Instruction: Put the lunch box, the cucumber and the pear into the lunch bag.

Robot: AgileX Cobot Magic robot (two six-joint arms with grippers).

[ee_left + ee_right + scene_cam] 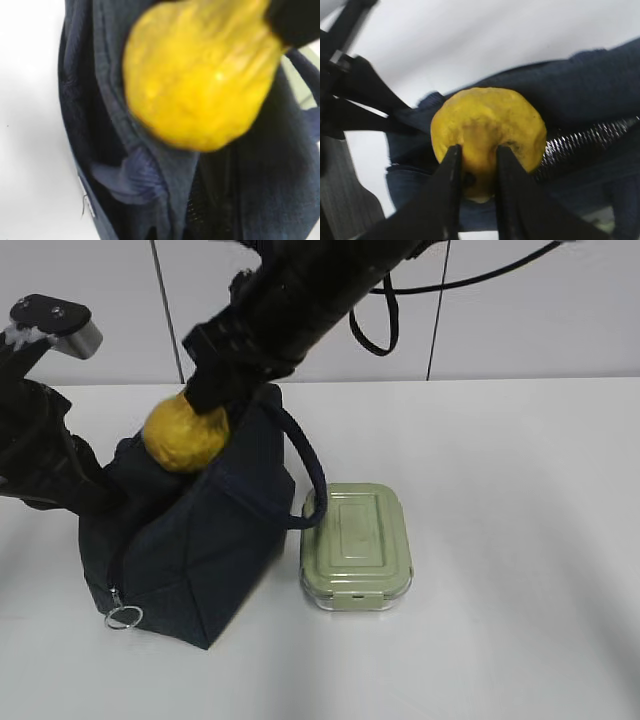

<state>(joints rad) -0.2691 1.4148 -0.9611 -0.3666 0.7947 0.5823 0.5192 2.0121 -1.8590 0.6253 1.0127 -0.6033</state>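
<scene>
We are seeing the right end effector (475,172) gripping the pear (487,135) by its narrow end, its 2 dark fingers (447,195) pressing in on either side of the neck. In the exterior view the right arm is reaching across the middle and holding the pear (185,435) just above the upper left edge of the lunch bag (200,550), which is standing on the white table (500,540). The left arm is sitting against the bag's left side; the left end effector is clenched. The left wrist view is showing the pear (197,75) blurred and close over the bag's dark fabric (100,110). The lunch box (356,545) is resting on the table just beside the bag's right side, with 1 handle (305,465) looping down to its lid.
</scene>
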